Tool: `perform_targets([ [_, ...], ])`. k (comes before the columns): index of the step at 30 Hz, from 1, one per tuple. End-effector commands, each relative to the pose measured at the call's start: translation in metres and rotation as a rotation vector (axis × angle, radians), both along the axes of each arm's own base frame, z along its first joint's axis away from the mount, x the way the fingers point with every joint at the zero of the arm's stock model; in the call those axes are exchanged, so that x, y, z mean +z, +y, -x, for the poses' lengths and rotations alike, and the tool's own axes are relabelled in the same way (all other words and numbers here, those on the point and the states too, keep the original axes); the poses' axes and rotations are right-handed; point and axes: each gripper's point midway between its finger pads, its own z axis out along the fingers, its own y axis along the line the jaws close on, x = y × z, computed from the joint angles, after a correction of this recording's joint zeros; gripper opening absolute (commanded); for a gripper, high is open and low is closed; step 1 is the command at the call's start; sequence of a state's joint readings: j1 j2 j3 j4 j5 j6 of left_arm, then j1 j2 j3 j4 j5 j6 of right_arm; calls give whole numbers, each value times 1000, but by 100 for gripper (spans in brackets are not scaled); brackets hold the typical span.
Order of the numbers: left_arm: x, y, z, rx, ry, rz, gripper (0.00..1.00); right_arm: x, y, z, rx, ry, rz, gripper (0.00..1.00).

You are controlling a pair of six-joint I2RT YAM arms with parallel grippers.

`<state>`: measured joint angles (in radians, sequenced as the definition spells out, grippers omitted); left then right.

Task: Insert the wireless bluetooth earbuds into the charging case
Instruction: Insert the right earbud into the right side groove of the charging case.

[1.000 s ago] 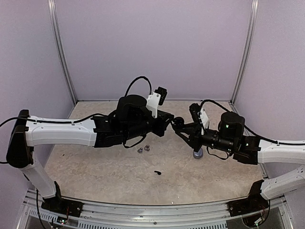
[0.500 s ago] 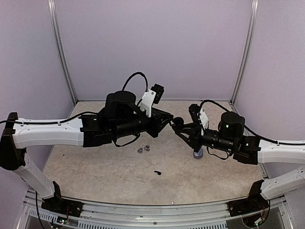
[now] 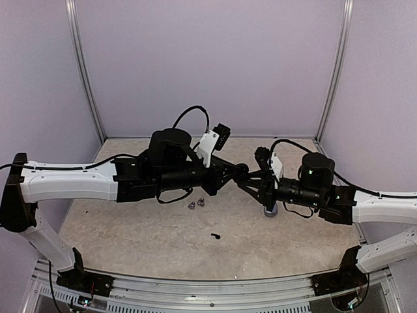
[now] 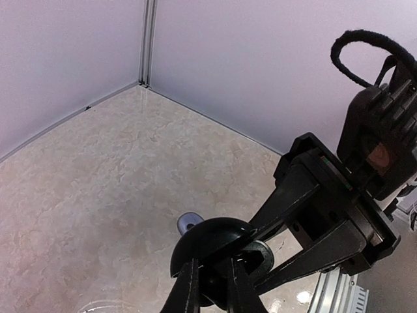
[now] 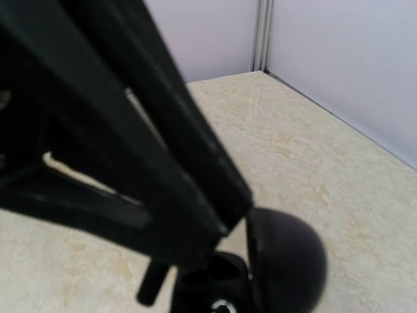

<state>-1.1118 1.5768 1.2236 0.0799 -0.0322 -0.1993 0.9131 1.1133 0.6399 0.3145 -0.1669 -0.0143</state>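
- black charging case (image 4: 212,236) is held up off the table (image 3: 130,222), mid-way between the 2 arms
- its domed lid is hinged open and tilted up over the round base, and the opening faces the left gripper (image 4: 212,287)
- right gripper (image 4: 260,251) is clamped on the case's base, 1 finger on each side
- left gripper's fingers stand close together with a narrow gap, their tips reaching in under the open lid; i cannot tell whether they pinch anything, since the lid hides the tips
- 2 silvery-grey earbuds (image 3: 201,202) lie on the table just beside each other, under the left arm's wrist
- 1 black earbud (image 3: 215,235) lies alone nearer the front edge, well apart from the grey pair, with its long axis running roughly left to right in the top view
- the right wrist view is blurred: dark fingers and the dome of the lid show
- a grey-blue puck (image 3: 270,210) sits on the table below the right gripper
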Motion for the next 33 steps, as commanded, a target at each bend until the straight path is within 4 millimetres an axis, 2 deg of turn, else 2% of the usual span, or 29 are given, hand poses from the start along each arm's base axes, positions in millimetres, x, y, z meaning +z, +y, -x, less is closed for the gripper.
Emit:
perform_targets([
  [1,4,-3,-3,-4,-7,5,7,8,1,9,55,-51,-3,0],
  [12,5,-1,-4,-3,-2,10,6,8,-2,7,35,-62,-4,0],
  [18,23,7,2,13,-50,56,6,5,-12,-6,-61,-15,-25,0],
  [25,31,22,-12,146,-97,61,6,1,-11,-8,-76,57,-59,0],
  [33,29,23,-24,238,-122,47,6,4,-6,-6,-54,93,-89,0],
])
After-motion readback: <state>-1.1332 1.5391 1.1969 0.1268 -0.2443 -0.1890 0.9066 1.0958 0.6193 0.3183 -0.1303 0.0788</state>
